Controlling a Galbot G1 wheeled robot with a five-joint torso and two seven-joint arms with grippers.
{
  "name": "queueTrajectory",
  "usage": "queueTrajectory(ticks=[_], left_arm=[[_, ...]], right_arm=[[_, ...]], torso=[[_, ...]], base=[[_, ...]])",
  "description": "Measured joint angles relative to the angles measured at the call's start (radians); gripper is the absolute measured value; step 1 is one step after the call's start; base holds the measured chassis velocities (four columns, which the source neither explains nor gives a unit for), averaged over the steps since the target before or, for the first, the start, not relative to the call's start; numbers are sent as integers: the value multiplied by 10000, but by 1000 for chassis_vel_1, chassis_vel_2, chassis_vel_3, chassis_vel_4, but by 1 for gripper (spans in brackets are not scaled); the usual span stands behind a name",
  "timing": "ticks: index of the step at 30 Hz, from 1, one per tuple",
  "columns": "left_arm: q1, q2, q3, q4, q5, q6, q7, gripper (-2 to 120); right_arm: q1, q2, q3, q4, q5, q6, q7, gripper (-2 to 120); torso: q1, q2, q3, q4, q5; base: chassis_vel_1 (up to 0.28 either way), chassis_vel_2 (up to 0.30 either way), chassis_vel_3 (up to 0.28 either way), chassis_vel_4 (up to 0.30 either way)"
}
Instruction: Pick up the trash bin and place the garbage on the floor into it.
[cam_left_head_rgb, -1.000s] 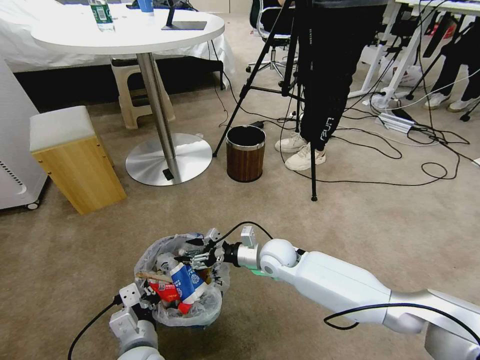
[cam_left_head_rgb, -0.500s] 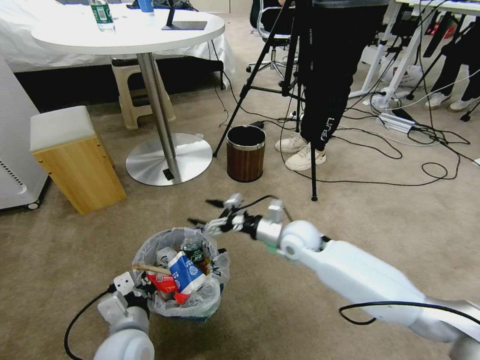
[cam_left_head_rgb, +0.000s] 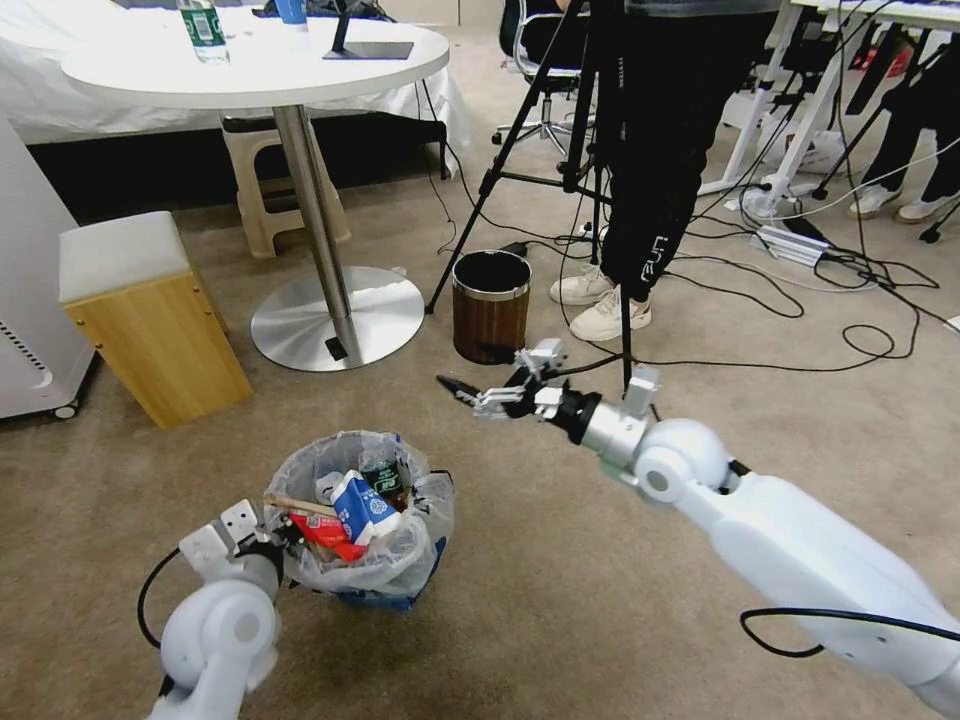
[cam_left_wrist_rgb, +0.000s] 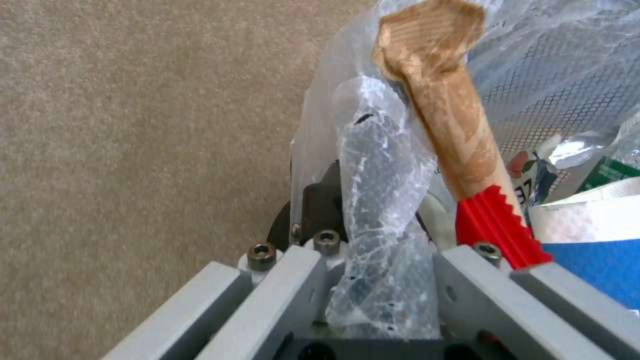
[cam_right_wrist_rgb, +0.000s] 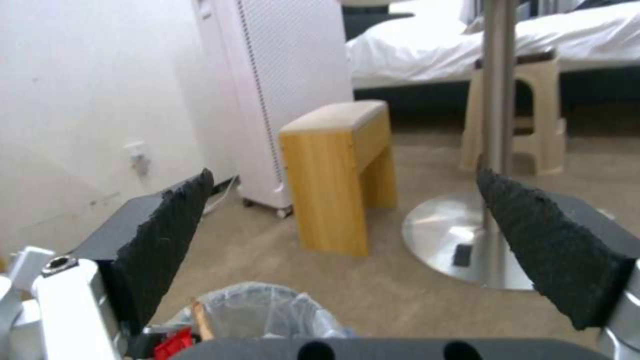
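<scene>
Crinkly plastic liner of the trash bin (cam_left_head_rgb: 360, 520) is pinched in the left claw (cam_left_wrist_rgb: 373, 280), apparently to move it over the floor (cam_left_head_rgb: 560, 600). Garbage (cam_left_head_rgb: 345, 510) fills it. Right claw (cam_left_head_rgb: 480, 392) hangs above, spread wide and empty.

Mock bedroom lab: bed (cam_left_head_rgb: 30, 90), tripod (cam_left_head_rgb: 560, 150), floor cables (cam_left_head_rgb: 860, 300).

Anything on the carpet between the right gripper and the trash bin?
Nothing: in the head view, bare floor separates the open right gripper from the trash bin.
</scene>
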Motion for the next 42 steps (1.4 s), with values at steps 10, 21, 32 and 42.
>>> queueTrajectory(ticks=[10, 21, 32, 42], left_arm=[[-750, 632, 219, 1137, -686, 51, -353, 1], [-897, 703, 376, 1505, -760, 9, -576, 1], [-438, 691, 359, 617, -536, 52, -615, 40], [-462, 636, 337, 360, -330, -139, -519, 74]], right_arm=[[-338, -207, 567, 104, -17, 160, -45, 100], [-239, 0, 421, -111, -74, 319, -96, 100], [-71, 259, 138, -350, -165, 474, -235, 100], [-87, 295, 115, -365, -238, 557, -276, 100]], torso=[[-2, 1, -1, 2, 6], [-5, 8, -6, 1, 11], [0, -3, 4, -2, -7], [0, -3, 1, -1, -2]], base=[[0, 0, 0, 0], [0, 0, 0, 0], [0, 0, 0, 0], [0, 0, 0, 0]])
